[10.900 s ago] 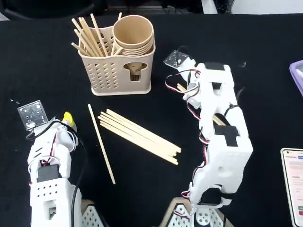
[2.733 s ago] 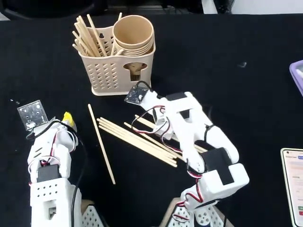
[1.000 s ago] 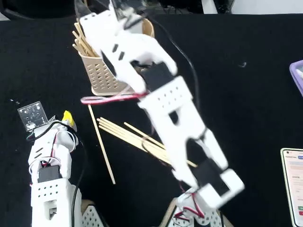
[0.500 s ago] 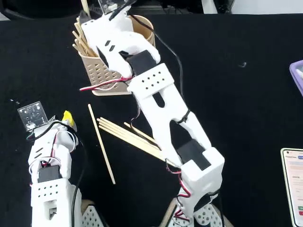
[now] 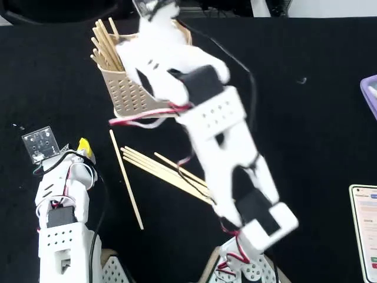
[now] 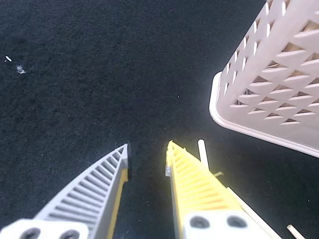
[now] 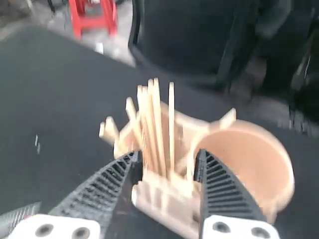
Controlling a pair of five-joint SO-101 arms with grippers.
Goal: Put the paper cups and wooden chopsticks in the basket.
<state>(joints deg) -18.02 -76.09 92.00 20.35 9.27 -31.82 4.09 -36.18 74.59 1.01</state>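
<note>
Several chopsticks (image 5: 106,44) inside basket (image 5: 126,94)

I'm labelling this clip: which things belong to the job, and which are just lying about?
Job: basket, paper cups in it, chopsticks standing in it, loose chopsticks on the table.
Lying about: purple object, flat device with a screen.

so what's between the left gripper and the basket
Left wrist view: a loose chopstick beside the left gripper, otherwise bare black table up to the basket.
</note>
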